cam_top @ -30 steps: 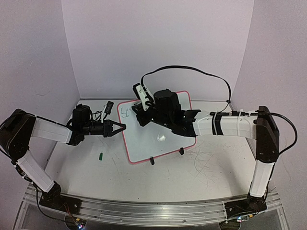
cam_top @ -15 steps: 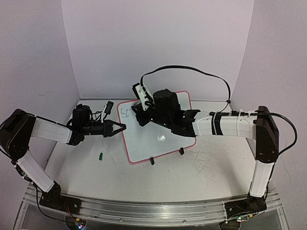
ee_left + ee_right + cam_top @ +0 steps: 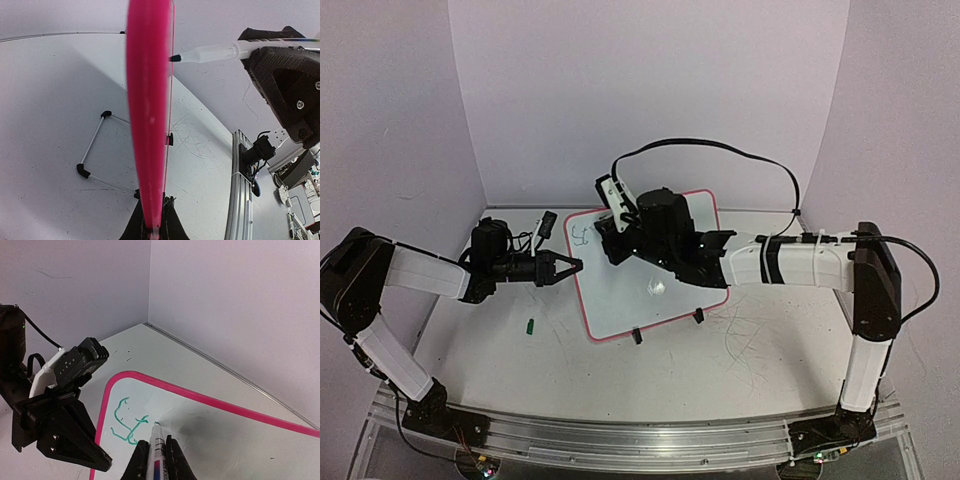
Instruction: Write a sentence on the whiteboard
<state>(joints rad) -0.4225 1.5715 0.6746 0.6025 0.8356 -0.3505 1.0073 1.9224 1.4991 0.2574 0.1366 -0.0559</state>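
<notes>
The pink-rimmed white rectangular whiteboard (image 3: 630, 295) is being clamped mid-table at its left rim by the left gripper (image 3: 574, 266). The slim white marker (image 3: 155, 434), being pinched by the right gripper (image 3: 156, 452), should be pressed lightly beside the green sentence (image 3: 124, 422).

Arms, two: left arm (image 3: 420, 270) and right arm (image 3: 800, 262). Grippers, two: left gripper (image 3: 577, 265) and right gripper (image 3: 153, 454). Whiteboard (image 3: 620, 300), one, with two black feet (image 3: 636, 336). Marker (image 3: 215, 52), one. Green letters (image 3: 127, 422) on the board, two. Small green piece (image 3: 531, 324) on the table (image 3: 720, 370), one. Black cable (image 3: 720, 146) above the right arm, one.
</notes>
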